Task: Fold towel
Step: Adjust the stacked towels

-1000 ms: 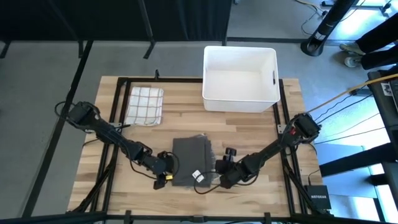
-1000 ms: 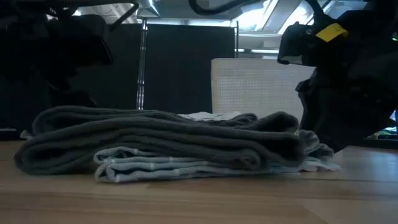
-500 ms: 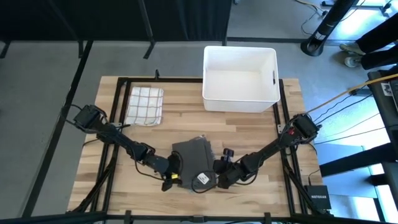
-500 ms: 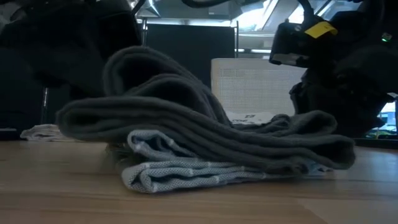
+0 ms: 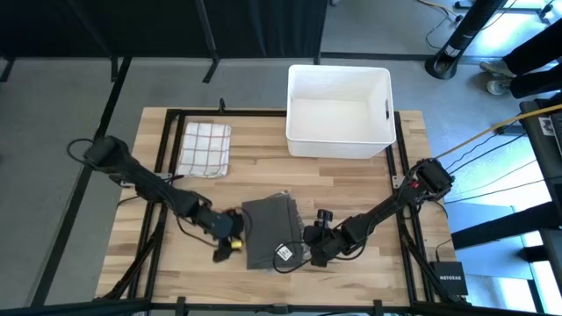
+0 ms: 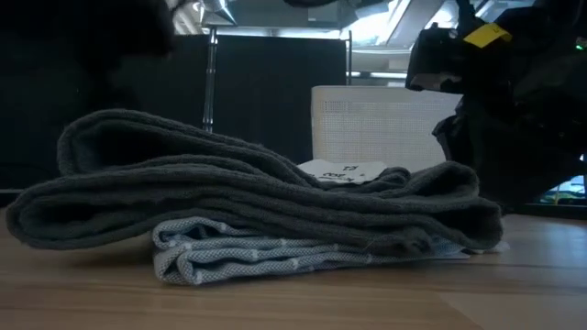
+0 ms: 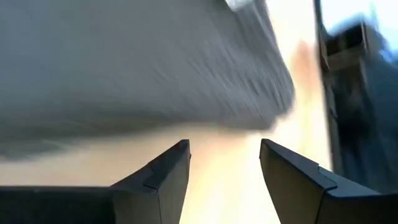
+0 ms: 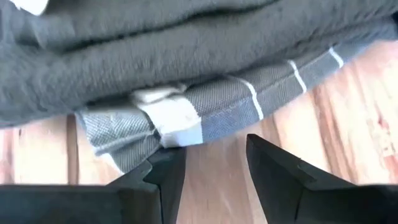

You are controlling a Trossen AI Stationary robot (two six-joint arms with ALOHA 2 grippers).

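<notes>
A dark grey towel (image 5: 270,230) lies folded in several layers on the wooden table near its front edge, with a lighter striped layer (image 6: 275,255) at the bottom and a white label (image 5: 284,253) on top. My left gripper (image 5: 234,244) hovers open just off the towel's left edge; in the left wrist view its fingers (image 7: 224,149) frame bare table below the towel (image 7: 124,62). My right gripper (image 5: 306,250) stands open at the towel's right edge, fingers (image 8: 208,152) low by the striped edge (image 8: 261,99). My right gripper has one fingertip (image 8: 166,163) right at the towel's striped edge, beside a white tag (image 8: 177,124); I cannot tell whether it touches. Nothing lies between its two fingers. My left gripper touches nothing.
A white bin (image 5: 338,110) stands at the far edge, right of the middle. A folded checked cloth (image 5: 204,147) lies at the far left. Bare wood stretches between the cloth, the bin and the towel.
My left gripper had pushed the towel's left side up into a hump; it has since drawn back toward the table's left edge and risen. The towel has sunk back into a flatter stack, its left side staying thicker than a second ago.
</notes>
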